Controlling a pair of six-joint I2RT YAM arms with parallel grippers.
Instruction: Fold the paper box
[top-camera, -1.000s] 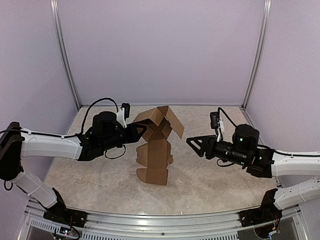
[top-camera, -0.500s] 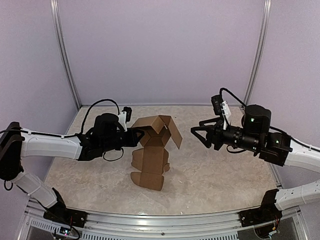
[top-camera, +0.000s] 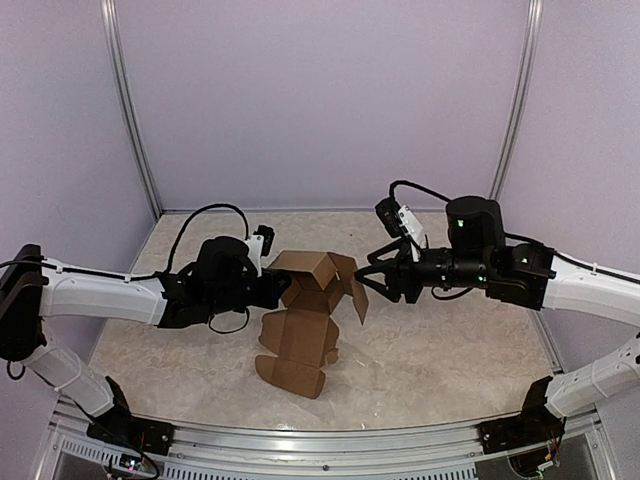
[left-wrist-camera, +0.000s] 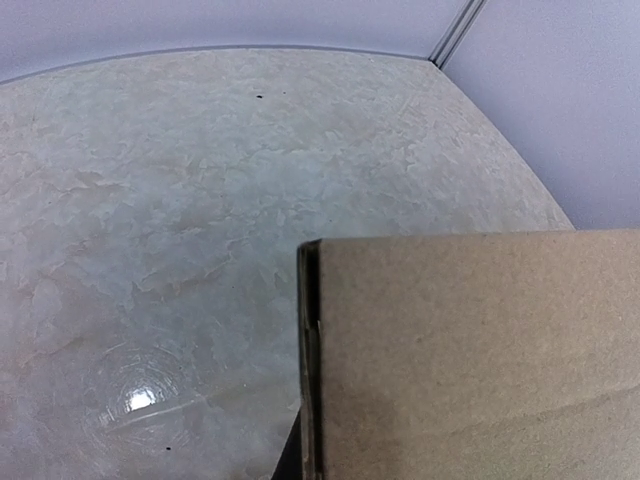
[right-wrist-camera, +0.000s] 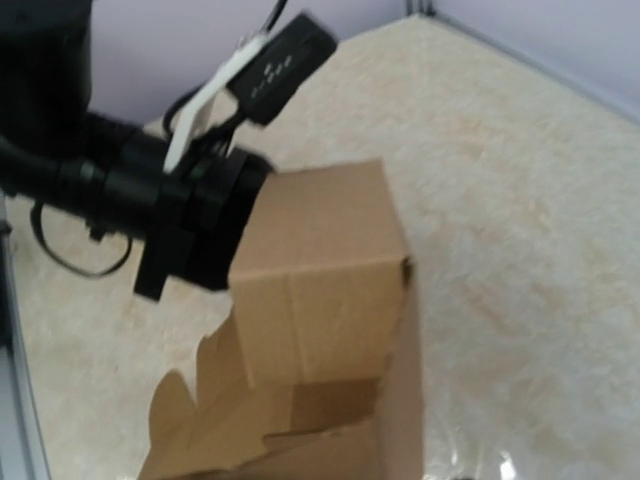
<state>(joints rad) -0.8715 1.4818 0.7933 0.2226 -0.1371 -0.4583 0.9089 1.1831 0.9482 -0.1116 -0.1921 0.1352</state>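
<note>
The paper box (top-camera: 305, 325) is plain brown cardboard, half folded, with its upper walls raised and its lower flaps with rounded tabs hanging toward the table. My left gripper (top-camera: 282, 290) is shut on its left wall. In the left wrist view the paper box (left-wrist-camera: 470, 350) fills the lower right, hiding the fingers. My right gripper (top-camera: 376, 277) stands open just right of the box's right flap; I cannot tell if it touches. In the right wrist view the paper box (right-wrist-camera: 320, 290) is seen close up, with the left arm (right-wrist-camera: 150, 200) behind it.
The marbled beige table (top-camera: 450, 350) is enclosed by purple walls with metal posts (top-camera: 130, 120) at the back corners. A metal rail (top-camera: 300, 440) runs along the near edge between the arm bases.
My right arm has swung up and leftward, bringing its open gripper next to the box's right flap. The left gripper kept its hold and the box shifted slightly.
</note>
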